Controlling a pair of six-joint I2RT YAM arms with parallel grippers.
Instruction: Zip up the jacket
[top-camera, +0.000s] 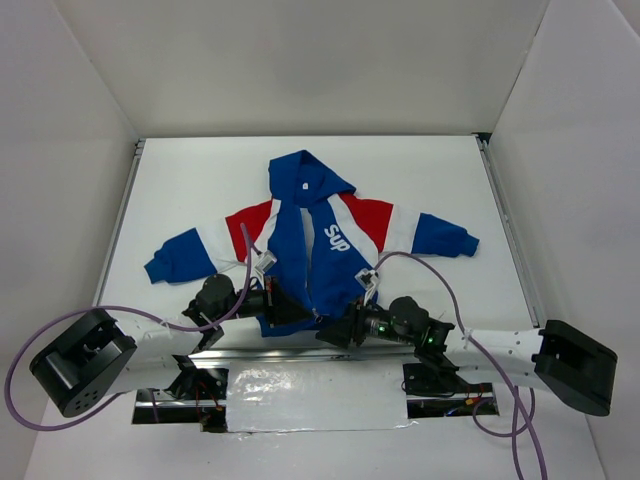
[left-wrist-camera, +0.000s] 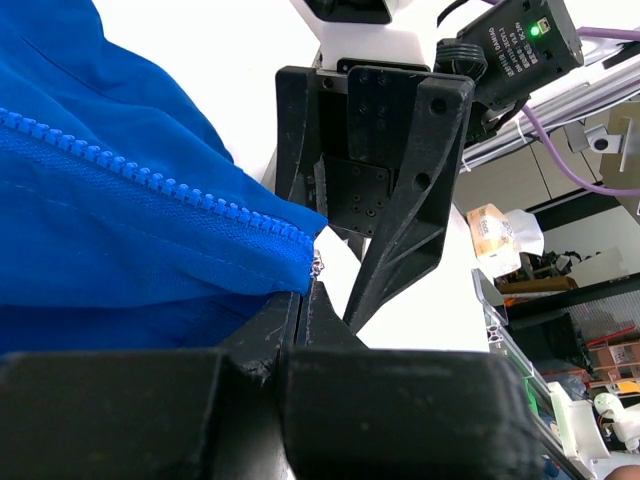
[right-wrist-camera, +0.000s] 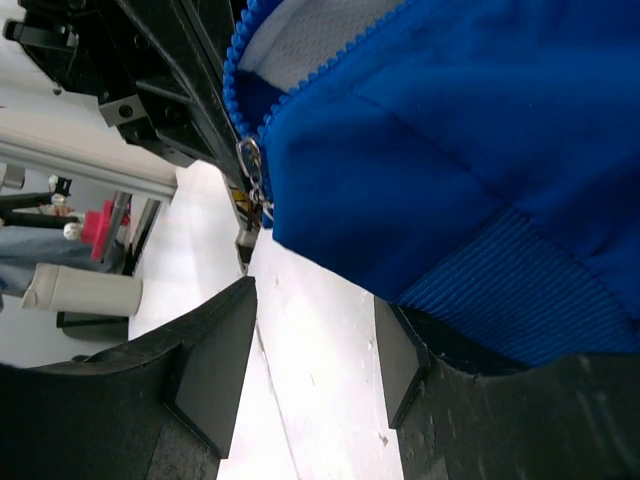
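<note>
The jacket (top-camera: 320, 235) lies flat at the centre of the table (top-camera: 200, 180), hood toward 12 o'clock, hem toward 6 o'clock, front open. The left gripper (top-camera: 288, 306) sits at 6 o'clock of the garment. The left wrist view shows its fingers pressed together on blue fabric just below the end of the zipper teeth (left-wrist-camera: 150, 180). The right gripper (top-camera: 338, 328) sits at 5 o'clock of the hem, fingers apart and holding nothing, with the ribbed hem (right-wrist-camera: 520, 290) beside one finger. The metal pull (right-wrist-camera: 252, 180) hangs at the bottom of the track, at 11 o'clock of the right fingers and clear of them.

Step in hand, as judged: acquire the pull. Procedure:
1. The left gripper tensions the hem toward 6 o'clock.
2. The right gripper advances toward 11 o'clock, centres the pull between its pads, then closes.
3. Whether both tracks are seated in the slider cannot be told, so confirm this before drawing toward 12 o'clock
</note>
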